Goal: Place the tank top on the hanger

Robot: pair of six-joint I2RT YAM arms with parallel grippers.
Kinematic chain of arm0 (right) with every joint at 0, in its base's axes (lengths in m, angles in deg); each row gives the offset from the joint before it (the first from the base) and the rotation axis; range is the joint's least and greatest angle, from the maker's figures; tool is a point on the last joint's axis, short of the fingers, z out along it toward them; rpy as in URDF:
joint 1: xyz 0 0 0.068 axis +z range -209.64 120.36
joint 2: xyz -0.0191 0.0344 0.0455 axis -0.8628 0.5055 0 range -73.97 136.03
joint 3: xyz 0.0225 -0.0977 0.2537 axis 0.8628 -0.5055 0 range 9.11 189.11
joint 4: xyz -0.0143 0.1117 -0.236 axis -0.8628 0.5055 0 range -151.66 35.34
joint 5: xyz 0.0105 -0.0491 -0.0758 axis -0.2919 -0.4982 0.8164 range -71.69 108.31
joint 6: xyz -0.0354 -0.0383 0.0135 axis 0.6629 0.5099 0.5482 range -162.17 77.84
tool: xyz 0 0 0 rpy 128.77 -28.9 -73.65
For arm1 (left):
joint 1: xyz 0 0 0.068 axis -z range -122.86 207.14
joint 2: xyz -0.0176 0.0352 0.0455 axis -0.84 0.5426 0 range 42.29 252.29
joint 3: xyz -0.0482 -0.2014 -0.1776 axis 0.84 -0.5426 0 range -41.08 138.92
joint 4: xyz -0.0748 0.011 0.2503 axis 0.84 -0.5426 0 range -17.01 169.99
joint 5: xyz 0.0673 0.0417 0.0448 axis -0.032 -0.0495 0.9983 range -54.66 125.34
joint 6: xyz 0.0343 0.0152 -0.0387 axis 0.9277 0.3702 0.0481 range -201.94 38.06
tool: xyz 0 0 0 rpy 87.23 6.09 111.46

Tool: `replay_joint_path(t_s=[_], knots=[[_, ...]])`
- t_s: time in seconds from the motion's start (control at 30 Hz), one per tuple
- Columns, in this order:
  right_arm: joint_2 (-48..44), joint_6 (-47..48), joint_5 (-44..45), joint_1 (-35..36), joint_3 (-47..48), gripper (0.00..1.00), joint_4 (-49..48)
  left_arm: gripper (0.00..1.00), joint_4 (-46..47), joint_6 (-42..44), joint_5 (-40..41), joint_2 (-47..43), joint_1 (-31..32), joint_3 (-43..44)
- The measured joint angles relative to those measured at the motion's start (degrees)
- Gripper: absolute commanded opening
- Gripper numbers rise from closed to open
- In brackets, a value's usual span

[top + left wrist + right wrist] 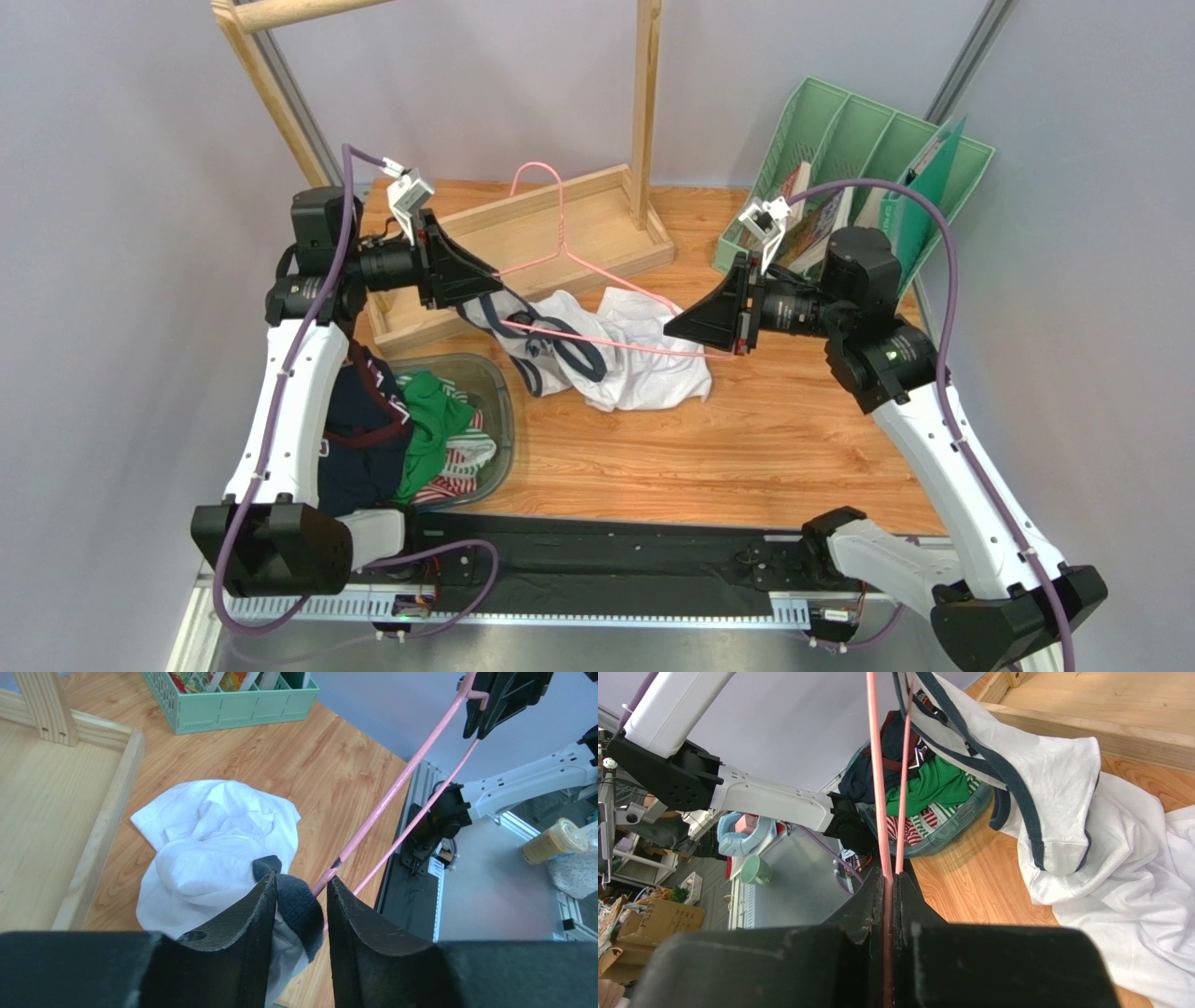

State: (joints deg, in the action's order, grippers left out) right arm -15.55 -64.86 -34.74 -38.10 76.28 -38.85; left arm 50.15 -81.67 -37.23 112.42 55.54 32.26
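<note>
Pale wood tabletop against grey walls: the tank top (638, 357) lies crumpled at mid-table, most of its white body slumped on the boards while one navy-trimmed strap is raised clear of the heap. The left gripper (484, 294) pinches that trim between its fingers, apparently to hold the armhole open. The hanger (634, 340), thin pink wire, spans the gap between the two arms, its hook pointing towards the back wall and its near end running in beside the lifted strap. The right gripper (676, 325) is clamped tight on the wire's far corner, as its wrist camera shows, seemingly steadying the frame so that it can be fed through the garment. The shirt is judged not yet hung: only the strap meets the wire. Just behind stands the wooden rack (575, 210); at the left sits a clear tub (491, 378) holding a green garment (435, 420) and a dark one (358, 441), and at the back right a green file organiser (842, 126)
</note>
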Motion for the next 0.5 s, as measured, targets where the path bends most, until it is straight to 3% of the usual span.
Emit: replay_joint_path(t_s=[0.13, 0.5], knots=[[0.44, -0.24, -0.2, -0.42, 0.0, 0.0, 0.07, 0.0, 1.62, 0.66, -0.15, -0.66, 0.9, -0.31], [2.71, 3.06, 2.25, -1.46, -0.79, 0.01, 1.11, 0.0, 3.26, 2.05, 1.92, -2.49, 1.86, -2.95]])
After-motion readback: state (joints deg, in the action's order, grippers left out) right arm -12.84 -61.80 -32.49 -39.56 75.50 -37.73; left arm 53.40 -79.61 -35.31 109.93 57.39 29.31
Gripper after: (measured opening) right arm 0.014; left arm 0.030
